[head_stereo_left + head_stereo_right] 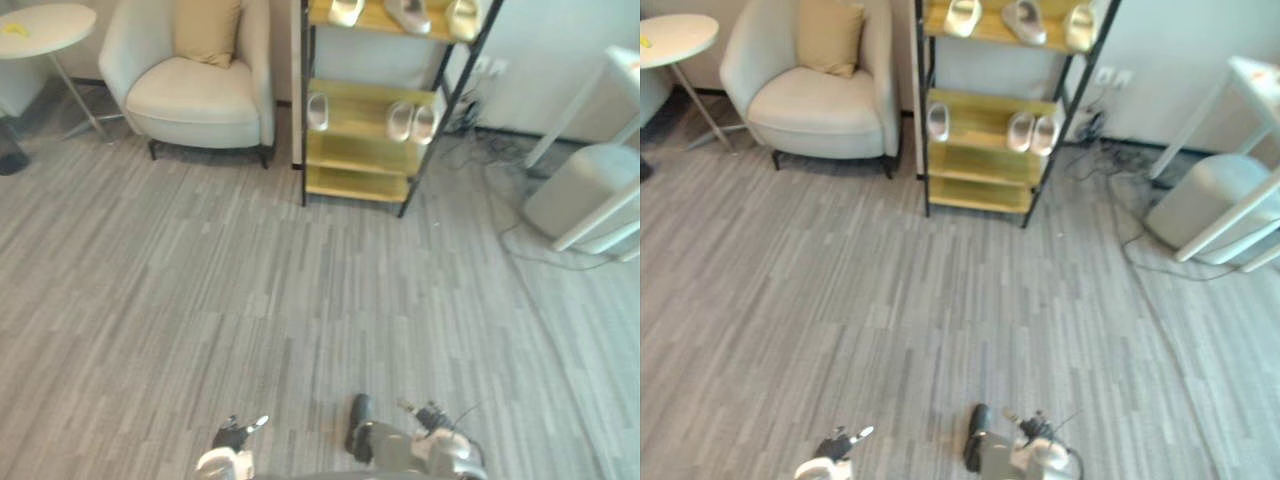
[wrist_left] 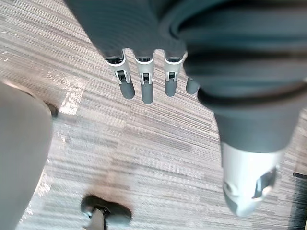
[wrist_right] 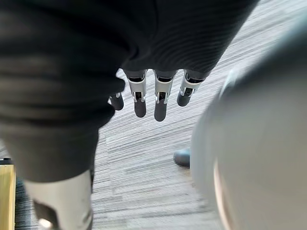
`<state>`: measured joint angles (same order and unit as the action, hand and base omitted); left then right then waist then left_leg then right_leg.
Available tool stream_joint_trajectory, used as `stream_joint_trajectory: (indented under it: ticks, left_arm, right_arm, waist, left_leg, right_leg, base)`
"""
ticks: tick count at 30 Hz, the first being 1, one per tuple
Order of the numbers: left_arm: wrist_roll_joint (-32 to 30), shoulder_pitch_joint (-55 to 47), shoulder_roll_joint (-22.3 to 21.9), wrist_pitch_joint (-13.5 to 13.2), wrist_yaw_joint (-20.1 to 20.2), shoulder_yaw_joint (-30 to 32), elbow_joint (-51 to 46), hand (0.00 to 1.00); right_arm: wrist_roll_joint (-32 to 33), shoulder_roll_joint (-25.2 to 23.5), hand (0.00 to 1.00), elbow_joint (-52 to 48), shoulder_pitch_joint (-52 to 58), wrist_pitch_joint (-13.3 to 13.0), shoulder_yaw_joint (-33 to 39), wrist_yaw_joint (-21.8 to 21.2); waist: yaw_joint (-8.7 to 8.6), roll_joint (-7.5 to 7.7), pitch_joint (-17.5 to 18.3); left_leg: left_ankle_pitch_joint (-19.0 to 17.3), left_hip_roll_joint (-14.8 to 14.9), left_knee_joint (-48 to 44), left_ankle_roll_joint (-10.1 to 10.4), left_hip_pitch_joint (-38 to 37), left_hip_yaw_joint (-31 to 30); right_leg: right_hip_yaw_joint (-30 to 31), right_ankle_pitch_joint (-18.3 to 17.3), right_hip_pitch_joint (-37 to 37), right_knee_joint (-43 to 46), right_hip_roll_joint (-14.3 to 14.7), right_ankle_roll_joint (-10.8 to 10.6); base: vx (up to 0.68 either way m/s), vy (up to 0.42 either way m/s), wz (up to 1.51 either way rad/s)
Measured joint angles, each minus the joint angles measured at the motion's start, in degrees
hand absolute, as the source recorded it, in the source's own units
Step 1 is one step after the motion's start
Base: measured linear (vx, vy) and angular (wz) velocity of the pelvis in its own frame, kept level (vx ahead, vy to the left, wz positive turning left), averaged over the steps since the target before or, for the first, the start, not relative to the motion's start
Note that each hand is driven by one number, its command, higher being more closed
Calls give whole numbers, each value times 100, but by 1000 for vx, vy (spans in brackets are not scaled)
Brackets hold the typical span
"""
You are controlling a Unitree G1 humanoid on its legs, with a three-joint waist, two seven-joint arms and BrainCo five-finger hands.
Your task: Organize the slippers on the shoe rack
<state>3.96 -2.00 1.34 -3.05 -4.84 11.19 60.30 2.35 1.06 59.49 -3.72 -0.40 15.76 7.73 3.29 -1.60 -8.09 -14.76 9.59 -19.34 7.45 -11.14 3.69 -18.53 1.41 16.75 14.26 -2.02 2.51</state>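
The black-framed shoe rack [image 1: 360, 186] with yellow shelves stands against the far wall. Three pale slippers [image 1: 408, 14] lie on its upper shelf. On the shelf below, a single slipper [image 1: 318, 110] lies at the left and a pair [image 1: 412, 122] at the right; the lowest shelf is bare. My left hand [image 2: 145, 79] hangs low over the grey floor with straight fingers and holds nothing. My right hand [image 3: 161, 98] hangs the same way, open and empty. Both hands show at the bottom edge of the eye views, left hand [image 1: 232, 438] and right hand [image 1: 432, 418], far from the rack.
A cream armchair [image 1: 200, 95] with a tan cushion stands left of the rack. A round white side table [image 1: 45, 25] is at the far left. A grey rounded bin [image 1: 580, 190] and white table legs stand at the right, with cables [image 1: 480, 145] on the floor by the wall.
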Motion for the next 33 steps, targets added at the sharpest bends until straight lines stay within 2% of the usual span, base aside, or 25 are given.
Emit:
stream_joint_trajectory:
  ticks: [1, 2, 3, 4, 5, 7, 10, 11, 12, 13, 14, 15, 16, 17, 19, 20, 21, 22, 24, 26, 27, 29, 30, 31, 33]
  left_arm:
    - [-1, 9, -73, 14, 6, 203, -1, 0]
    - [-9, 9, -98, 12, 14, 254, -29, 0]
    - [-6, -21, -130, 4, 7, 345, -88, 0]
    - [5, -14, -97, -13, 9, 344, -181, 0]
    - [11, -12, -85, -16, 10, 342, -230, 0]
    - [15, -20, -77, -45, 11, 298, -424, 0]
    - [37, -20, -115, -51, 12, 274, -496, 0]
    - [55, -20, -118, -50, 12, 214, -491, 0]
    - [76, -17, -100, -52, 18, 183, -488, 0]
    - [78, -21, -93, -53, 17, 191, -492, 0]
    - [66, -21, -38, -51, 15, 187, -480, 0]
    - [68, 26, -19, -48, 20, 196, -455, 0]
    - [87, 25, -19, -51, 25, 249, -460, 0]
    - [79, 17, -45, -54, 30, 342, -461, 0]
    - [55, -82, -172, -41, 40, 252, -420, 0]
    - [62, -73, -105, -43, 49, 133, -386, 0]
    - [64, -25, -31, -33, 52, 10, -372, 0]
    - [64, -11, 20, -15, 49, 10, -332, 0]
    - [71, -20, 41, 2, 39, 12, -323, 0]
    - [76, -20, 8, 2, 39, 9, -318, 0]
    - [76, -17, -14, 1, 39, 9, -317, 0]
    - [71, 72, -55, -1, 39, 7, -255, 0]
    - [70, 81, -57, -1, 38, 7, -241, 0]
    - [67, 55, -62, 1, 29, 21, -221, 0]
    - [57, 21, -32, 5, 5, 104, -206, 0]
  right_arm:
    - [1, -6, 0, 1, 11, 7, -47, -1]
    - [2, -6, 0, -3, 33, 11, -81, 1]
    - [4, -73, 0, -31, 52, 13, -159, 9]
    - [16, -122, 0, -30, 79, 8, -237, 11]
    - [19, -132, 0, -29, 90, 8, -253, 12]
    - [78, -219, 0, -84, 122, 7, -237, 29]
    - [195, -211, 0, -140, 202, 11, -222, 48]
    - [226, -213, 0, -132, 212, 24, -145, 50]
    - [226, -231, 0, -113, 215, 25, -21, 62]
    - [227, -246, 0, -109, 227, 27, -19, 73]
    - [225, -304, 0, -115, 224, 22, -21, 95]
    - [222, -352, 0, -111, 213, 27, -21, 90]
    - [219, -371, 0, -113, 209, 26, -21, 87]
    - [211, -407, 0, -133, 228, 23, -26, 87]
    - [204, -333, 0, -218, 436, 12, -43, 80]
    - [203, -341, 0, -232, 437, 13, -70, 69]
    - [200, -340, 0, -237, 467, 20, -70, 61]
    - [199, -368, 0, -296, 478, 30, -63, 40]
    - [94, -359, 0, -391, 501, 19, -48, 11]
    - [28, -356, 0, -381, 488, 19, -18, 5]
    - [4, -350, 0, -383, 478, 12, -18, 3]
    - [2, -326, 0, -407, 386, -5, -5, -2]
    - [1, -322, 0, -403, 366, -1, 3, -2]
    - [3, -327, 0, -388, 333, 4, 48, -3]
    - [3, -336, 0, -382, 391, 11, 81, -4]
  waist:
    - [-17, -63, -39]
    - [-16, -90, -56]
    - [47, -116, -120]
    - [49, -123, -137]
    - [51, -91, -157]
    - [133, 24, -205]
    - [160, -43, -170]
    - [185, -51, -156]
    - [283, 12, -138]
    - [334, 64, -114]
    - [366, 210, 21]
    - [328, 293, -14]
    - [353, 299, -20]
    - [466, 291, 9]
    - [504, 111, 271]
    - [489, 166, 250]
    - [398, 216, 194]
    - [363, 270, 164]
    - [265, 272, 89]
    - [257, 250, 65]
    - [256, 235, 64]
    - [193, 178, 50]
    - [183, 167, 43]
    - [156, 175, 34]
    - [134, 304, 83]
  left_leg:
    - [318, 97, -1109, -94, 434, -129]
    - [509, 145, -1599, -139, 605, -165]
    - [629, 374, -2890, -137, 1134, -215]
    - [365, 526, -3600, -141, 1546, -62]
    - [289, 540, -3703, -151, 1671, -9]
    - [-44, 585, -3387, -232, 2279, 380]
    - [-106, 370, -2250, -336, 2723, 578]
    - [59, 56, -1013, -352, 2771, 575]
    - [755, -280, -153, -473, 2718, 422]
    - [968, -375, 38, -523, 2631, 427]
    - [1086, -612, 339, -646, 2451, 539]
    - [1147, -614, -27, -797, 2553, 701]
    - [1176, -590, -228, -841, 2588, 732]
    - [1004, -547, -932, -925, 2729, 861]
    - [438, -533, -502, -947, 2235, 854]
    - [393, -624, -478, -991, 2103, 884]
    - [243, -712, -384, -1048, 1846, 862]
    - [206, -782, -332, -1055, 1661, 825]
    - [161, -809, -70, -1073, 1093, 719]
    - [163, -740, 300, -1069, 542, 639]
    - [164, -696, 426, -1068, 377, 610]
    - [116, -525, 704, -946, 120, 483]
    - [100, -493, 734, -916, 92, 470]
    - [-65, -415, 829, -583, -147, 388]
    - [-223, -451, 825, -316, -418, 264]
  right_leg:
    - [-7, -164, -260, -97, 142, 32]
    - [4, -200, -385, -157, 179, 52]
    - [65, -327, -786, -348, 335, 114]
    - [153, -528, -1134, -439, 416, 211]
    - [183, -584, -1245, -458, 417, 216]
    - [350, -783, -1723, -643, 414, 143]
    - [408, -858, -2025, -891, 399, 11]
    - [432, -919, -2170, -1011, 329, -91]
    - [555, -1021, -2275, -1072, 196, -197]
    - [639, -1044, -2290, -1073, 135, -237]
    - [740, -1028, -2284, -1153, -57, -363]
    - [831, -871, -2377, -1244, -153, -529]
    - [875, -823, -2432, -1262, -163, -532]
    - [1003, -764, -2609, -1108, -221, -538]
    - [1022, -1140, -2245, 101, -262, -882]
    - [1000, -1235, -1901, 1019, -451, -997]
    - [991, -1088, -1230, 2509, -661, -1051]
    - [963, -1140, -902, 3291, -777, -1024]
    - [601, -1388, -534, 3869, -878, -859]
    - [139, -1607, -415, 3406, -874, -637]
    - [-9, -1631, -340, 3070, -851, -609]
    - [-119, -1376, 30, 1497, -617, -492]
    - [-102, -1291, 62, 1274, -579, -478]
    - [170, -519, 154, 70, -287, -364]
    - [459, 418, 91, -405, -223, -57]
  base:
    - [457, -282, -5]
    - [456, -214, -18]
    - [408, -142, -33]
    - [393, -133, -33]
    - [351, -137, -30]
    - [322, -100, -25]
    - [356, 69, -10]
    - [412, 194, -12]
    - [412, 194, -23]
    - [479, 180, -25]
    - [480, 159, -16]
    - [567, 193, -10]
    - [409, 162, -24]
    - [359, 146, -48]
    - [409, 176, -43]
    - [399, 153, -7]
    - [376, 109, 15]
    - [370, 90, 23]
    - [422, 45, 36]
    - [382, -3, 28]
    - [455, -57, 25]
    - [439, -95, 27]
    - [544, -194, 23]
    - [474, -196, 17]
    - [533, -248, 30]
